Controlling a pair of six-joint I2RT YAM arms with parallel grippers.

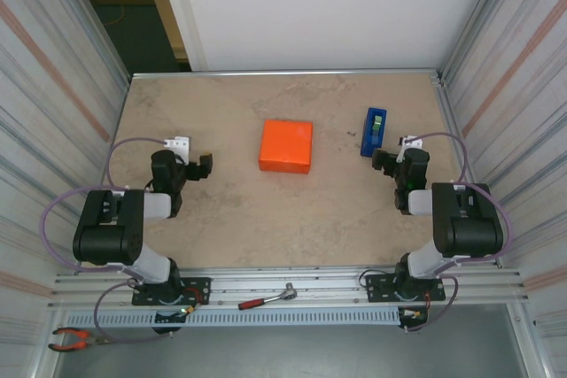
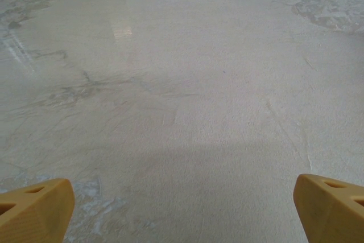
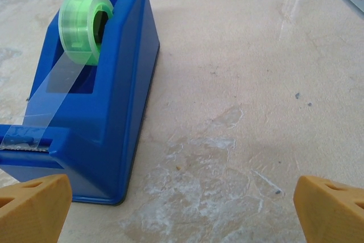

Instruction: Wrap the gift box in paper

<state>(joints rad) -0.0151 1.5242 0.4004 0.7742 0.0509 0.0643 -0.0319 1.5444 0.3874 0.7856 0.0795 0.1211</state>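
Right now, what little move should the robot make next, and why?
Probably ease the open right hand forward-left to the tape end at the cutter of the blue plastic tape dispenser just ahead of it. The bright orange paper already sits folded into a box-shaped parcel, and I cannot tell whether its flaps are taped, so a sealing strip seems sensible.

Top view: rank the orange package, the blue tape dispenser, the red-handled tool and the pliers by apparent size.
1. orange package
2. blue tape dispenser, about as long but narrower
3. red-handled tool and pliers: both thin and alike in length. They lie at the near edge, closer to the camera, so I leave them unranked.
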